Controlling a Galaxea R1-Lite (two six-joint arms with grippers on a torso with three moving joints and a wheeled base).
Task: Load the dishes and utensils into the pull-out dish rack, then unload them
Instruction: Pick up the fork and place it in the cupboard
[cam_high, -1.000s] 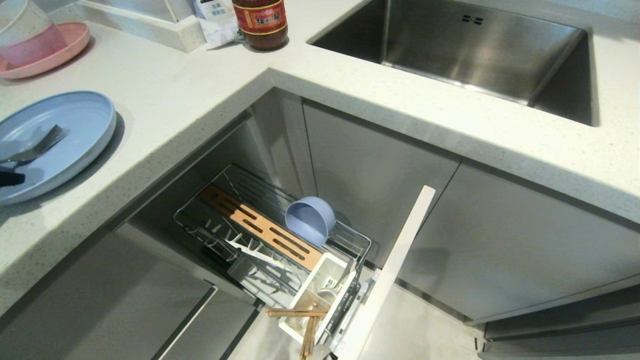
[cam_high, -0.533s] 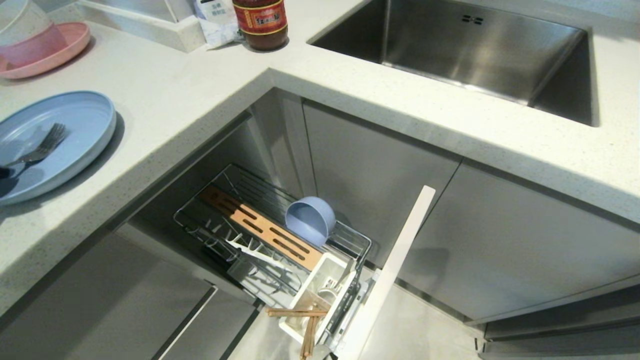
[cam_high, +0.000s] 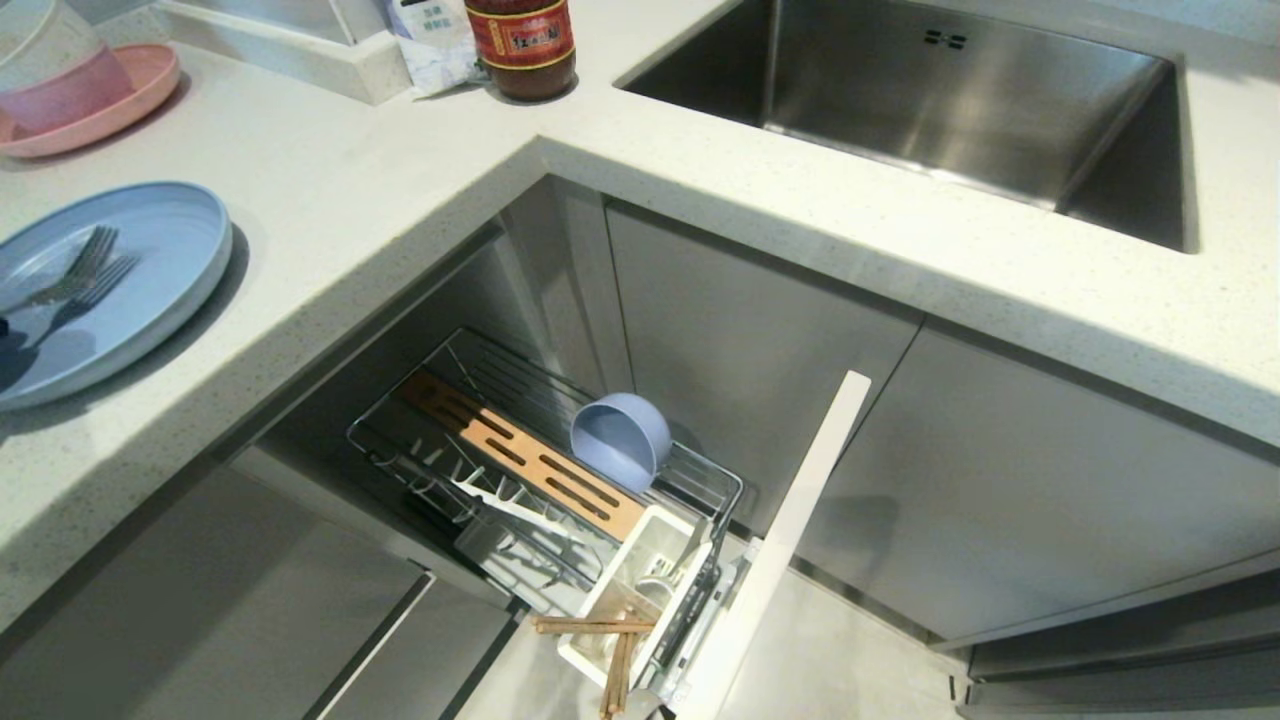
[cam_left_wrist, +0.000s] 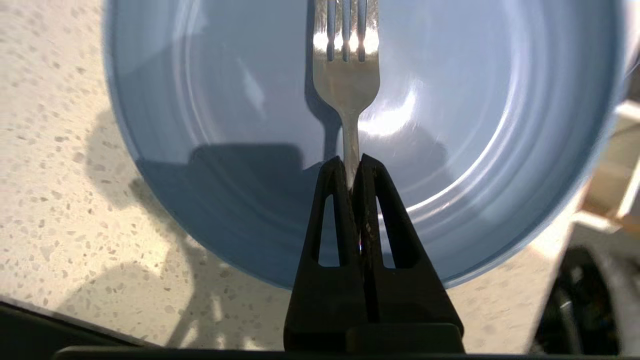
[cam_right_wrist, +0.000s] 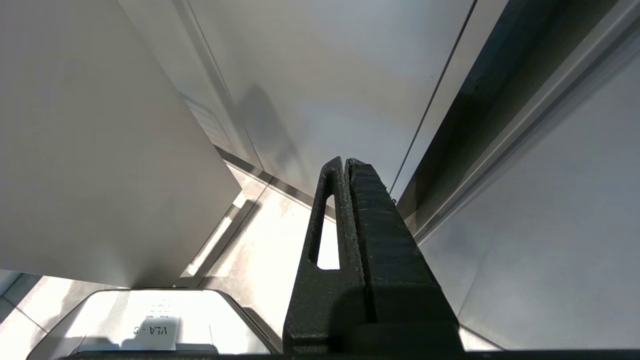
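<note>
Head view: one light-blue plate (cam_high: 150, 270) on the desk (cam_high: 400, 180) at 9 o'clock, one fork (cam_high: 65, 277) lifted over it with tines toward 1 o'clock and its shadow beneath, handle running off the frame edge. One pink plate (cam_high: 130, 100) at 11 o'clock, carrying one white-and-pink bowl (cam_high: 50, 70). One dark jar (cam_high: 520, 45) and one white packet (cam_high: 432, 42) at 12 o'clock, one steel sink (cam_high: 930, 100) at 1 o'clock. Below the desk edge, one pull-out dish rack (cam_high: 560, 500) drawn out, near 6 o'clock: one light-blue bowl (cam_high: 620, 440) tipped on its side beside the wooden strip (cam_high: 525, 455), several chopsticks (cam_high: 610, 640) lying crossed over the white utensil box (cam_high: 640, 590), pale cabinet front (cam_high: 780, 550) at the rack's outer end. Left wrist view: left gripper (cam_left_wrist: 351, 165) above the plate (cam_left_wrist: 225, 100), fingers (cam_left_wrist: 332, 200) pressed together, pinching the fork (cam_left_wrist: 346, 80) by its handle. Right wrist view: right gripper (cam_right_wrist: 345, 165) parked low beside grey cabinet doors (cam_right_wrist: 325, 75), above the floor (cam_right_wrist: 270, 240), fingers (cam_right_wrist: 370, 225) closed on nothing.
</note>
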